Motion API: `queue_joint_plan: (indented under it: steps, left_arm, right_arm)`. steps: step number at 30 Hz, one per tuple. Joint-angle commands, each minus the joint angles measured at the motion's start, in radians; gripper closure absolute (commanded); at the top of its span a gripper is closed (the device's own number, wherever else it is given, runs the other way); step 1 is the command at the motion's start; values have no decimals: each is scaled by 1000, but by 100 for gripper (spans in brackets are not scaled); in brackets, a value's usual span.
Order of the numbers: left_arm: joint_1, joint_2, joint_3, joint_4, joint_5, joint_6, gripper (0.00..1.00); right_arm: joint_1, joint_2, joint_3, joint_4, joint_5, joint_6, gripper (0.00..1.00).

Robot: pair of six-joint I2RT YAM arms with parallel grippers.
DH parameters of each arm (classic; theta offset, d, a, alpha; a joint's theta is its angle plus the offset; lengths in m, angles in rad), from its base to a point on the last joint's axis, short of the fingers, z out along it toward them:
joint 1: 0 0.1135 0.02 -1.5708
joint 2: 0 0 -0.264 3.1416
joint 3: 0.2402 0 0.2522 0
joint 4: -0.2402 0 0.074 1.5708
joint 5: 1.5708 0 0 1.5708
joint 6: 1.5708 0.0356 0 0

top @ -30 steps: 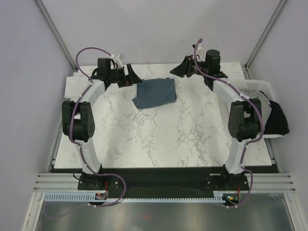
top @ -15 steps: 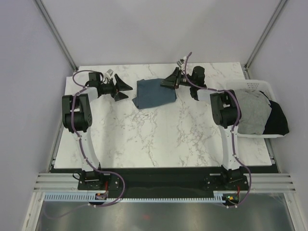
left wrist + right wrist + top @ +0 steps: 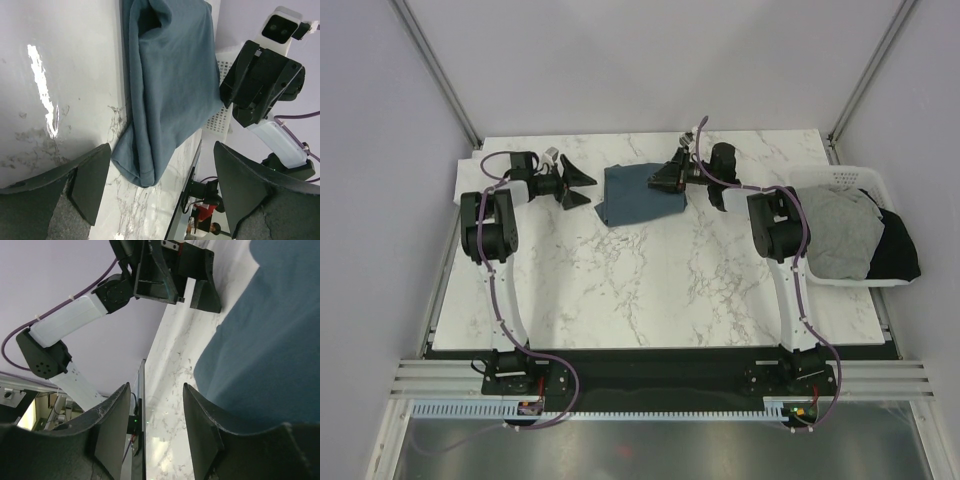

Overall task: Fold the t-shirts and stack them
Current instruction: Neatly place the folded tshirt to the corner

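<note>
A folded dark slate-blue t-shirt (image 3: pixel 640 195) lies at the back middle of the table. My left gripper (image 3: pixel 582 185) is open and empty, low, just left of it; in the left wrist view (image 3: pixel 162 150) the shirt (image 3: pixel 170 80) lies ahead between the fingers. My right gripper (image 3: pixel 662 180) is open and empty at the shirt's right edge. In the right wrist view (image 3: pixel 156 390) the shirt (image 3: pixel 270 350) lies to its right. A light grey t-shirt (image 3: pixel 842 232) and a black t-shirt (image 3: pixel 898 250) lie in the basket. A folded white shirt lies at the table's back left.
The white slatted basket (image 3: pixel 840 172) stands at the table's right edge, beside the right arm. The marble table (image 3: pixel 640 280) is edged by grey walls left, right and behind. A black rail runs along the near edge.
Both arms have folded back and dropped low toward the table. The left gripper moved slightly toward the near edge, the right gripper moved left onto its right edge. The basket's shirts are uncovered.
</note>
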Motion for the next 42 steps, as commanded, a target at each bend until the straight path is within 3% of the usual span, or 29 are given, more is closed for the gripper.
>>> queue_joint_plan:
  steps: [1, 3, 6, 10, 15, 20, 26, 30, 32, 33, 37, 42]
  left_arm:
    - [-24, 22, 59, -34, -10, 8, 9]
    - [-45, 29, 86, -101, -41, 42, 9]
    - [-74, 38, 146, -236, -145, 135, 8]
    - [-154, 60, 200, -328, -282, 218, 6]
    - [-220, 83, 221, -353, -302, 237, 7]
    - [-259, 107, 233, -353, -302, 243, 11]
    - [-269, 114, 238, -344, -300, 246, 37]
    - [-268, 109, 241, -341, -296, 258, 85]
    - [-268, 112, 243, -339, -287, 263, 90]
    - [-268, 111, 244, -344, -284, 269, 98]
    - [-265, 80, 261, -432, -348, 365, 98]
    - [-260, -64, 295, -551, -503, 544, 98]
  right_arm:
    - [-10, 7, 52, -216, 23, -169, 46]
    - [-15, -7, 71, -468, 72, -370, 46]
    - [-18, -13, 105, -663, 135, -518, 46]
    - [-23, -7, 106, -760, 203, -604, 46]
    - [-23, -4, 106, -876, 260, -681, 46]
    - [-23, -4, 85, -889, 266, -695, 46]
    - [-23, -12, 68, -893, 260, -710, 46]
    - [-23, -7, 69, -890, 260, -707, 46]
    - [-24, -7, 69, -890, 258, -704, 46]
    - [-23, -9, 68, -892, 255, -705, 46]
    - [-27, -59, 46, -892, 238, -734, 46]
    - [-39, -287, -23, -939, 315, -927, 46]
